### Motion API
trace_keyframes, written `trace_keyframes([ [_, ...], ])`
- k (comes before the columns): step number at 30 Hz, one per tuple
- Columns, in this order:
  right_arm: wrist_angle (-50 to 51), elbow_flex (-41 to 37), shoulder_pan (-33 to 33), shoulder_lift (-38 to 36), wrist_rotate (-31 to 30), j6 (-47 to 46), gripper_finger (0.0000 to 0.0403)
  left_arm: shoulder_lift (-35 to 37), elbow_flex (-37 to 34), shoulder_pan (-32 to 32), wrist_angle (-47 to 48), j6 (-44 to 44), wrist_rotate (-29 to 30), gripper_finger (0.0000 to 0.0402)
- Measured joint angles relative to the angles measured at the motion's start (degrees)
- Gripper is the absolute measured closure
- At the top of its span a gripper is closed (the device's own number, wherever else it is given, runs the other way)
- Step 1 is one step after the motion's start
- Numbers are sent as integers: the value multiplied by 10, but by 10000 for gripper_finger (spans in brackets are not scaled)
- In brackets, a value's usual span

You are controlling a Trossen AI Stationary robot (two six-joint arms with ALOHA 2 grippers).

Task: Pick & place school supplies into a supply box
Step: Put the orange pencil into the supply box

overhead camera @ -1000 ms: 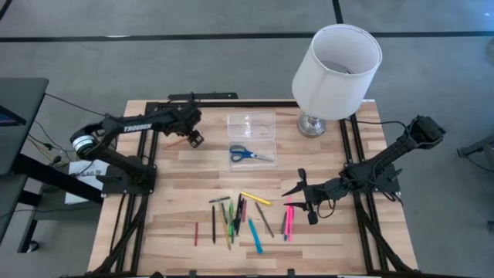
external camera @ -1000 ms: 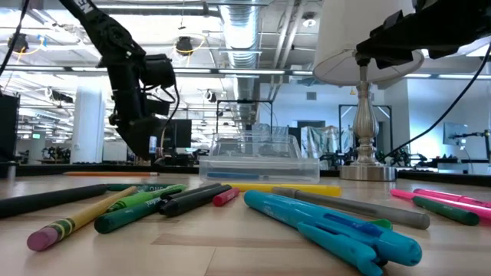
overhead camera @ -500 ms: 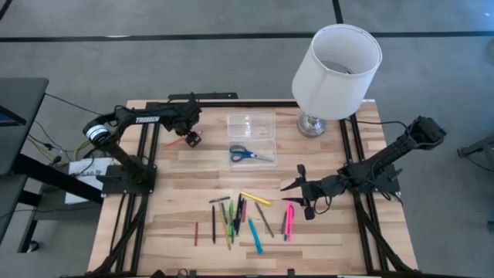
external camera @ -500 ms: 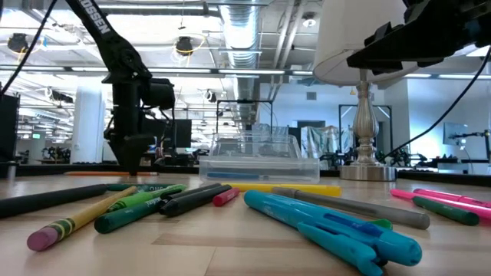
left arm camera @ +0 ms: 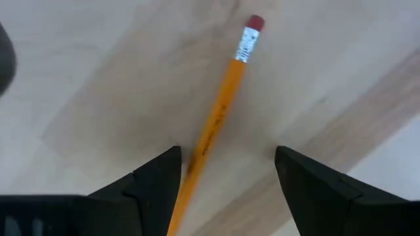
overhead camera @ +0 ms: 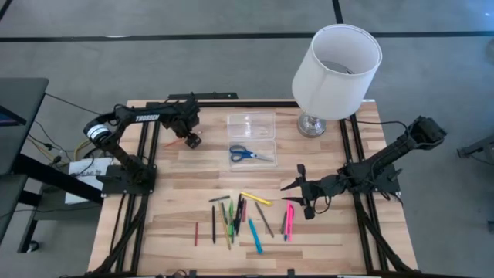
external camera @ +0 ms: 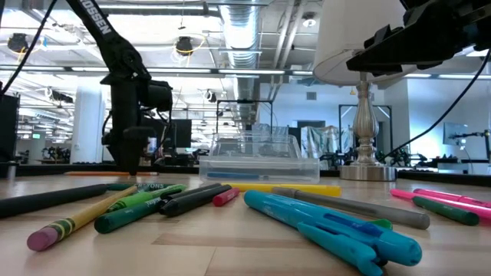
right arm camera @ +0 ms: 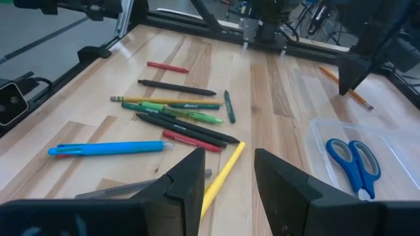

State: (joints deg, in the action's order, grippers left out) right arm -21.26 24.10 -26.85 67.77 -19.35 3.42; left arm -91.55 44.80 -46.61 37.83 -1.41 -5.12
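An orange pencil (left arm camera: pixel 223 111) lies flat on the table at the far left; it also shows in the high view (overhead camera: pixel 173 142). My left gripper (left arm camera: pixel 226 177) points down over it, open, one finger on each side of the pencil's lower part, low over the wood (external camera: pixel 126 165). The clear supply box (overhead camera: pixel 252 137) holds the blue-handled scissors (overhead camera: pixel 250 154). Several pens and pencils (overhead camera: pixel 235 218) and pink markers (overhead camera: pixel 289 220) lie on the near middle of the table. My right gripper (overhead camera: pixel 297 193) hovers part open to the right of a yellow marker (right arm camera: pixel 223 174).
A white-shaded lamp (overhead camera: pixel 336 73) stands at the far right beside the box. Black frame rails (overhead camera: pixel 147 177) run along both sides of the table. In the low view a teal pen (external camera: pixel 330 226) and a yellow pencil lie nearest the near edge.
My left gripper has swung toward the table's left edge, turned its fingers down and gone down over the orange pencil. My right gripper has shifted a little toward the far edge. The supplies have not moved.
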Motion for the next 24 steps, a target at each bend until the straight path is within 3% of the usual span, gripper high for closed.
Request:
trace_keyframes([
  [10,0,0,0,0,0,0,276,0,0,14,23,1,-45,162],
  [24,-2,0,0,0,0,0,276,0,-2,74,-12,-50,-4,162],
])
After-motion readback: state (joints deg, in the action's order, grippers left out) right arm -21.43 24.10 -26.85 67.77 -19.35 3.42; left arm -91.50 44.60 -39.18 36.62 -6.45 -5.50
